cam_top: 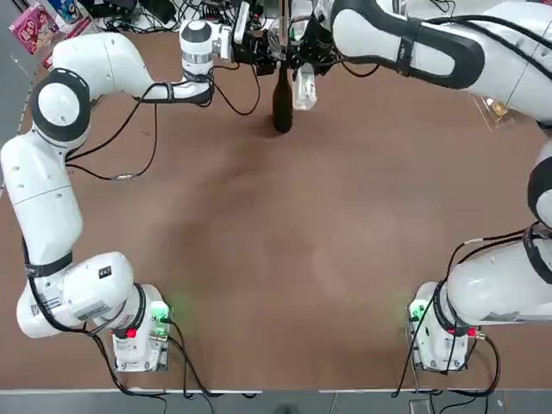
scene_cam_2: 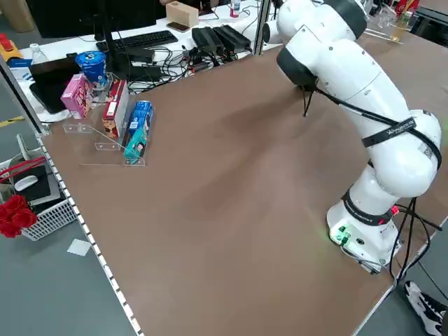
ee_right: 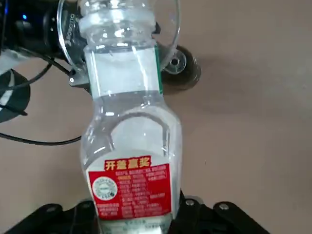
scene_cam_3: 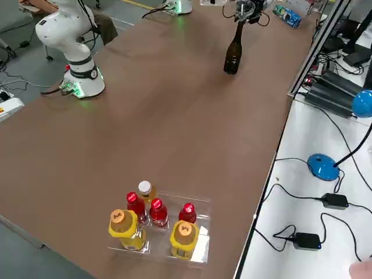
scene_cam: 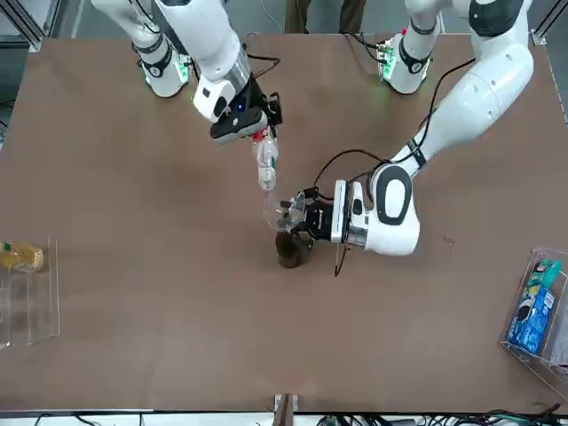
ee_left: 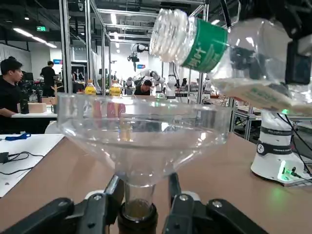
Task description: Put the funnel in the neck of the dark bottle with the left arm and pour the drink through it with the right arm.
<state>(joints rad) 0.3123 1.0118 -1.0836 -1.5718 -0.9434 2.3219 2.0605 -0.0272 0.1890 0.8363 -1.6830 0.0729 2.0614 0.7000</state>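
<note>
The left claw (ee_left: 144, 187) is spread, a finger on either side of the funnel (ee_left: 141, 146), whose stem sits in the dark bottle's (ee_left: 138, 222) mouth. That bottle stands upright on the surface (cam_top: 302, 259). Beyond and above its neck, the right claw (ee_right: 139, 202) pinches the drink (ee_right: 131, 131), aslant. Both arms bend at the elbow, reaching toward the bottle from opposite sides.

The funnel (ee_left: 146, 131) sits in the dark bottle's (scene_cam_3: 233, 52) neck, the drink (ee_right: 134, 131) tilted just above its rim!
</note>
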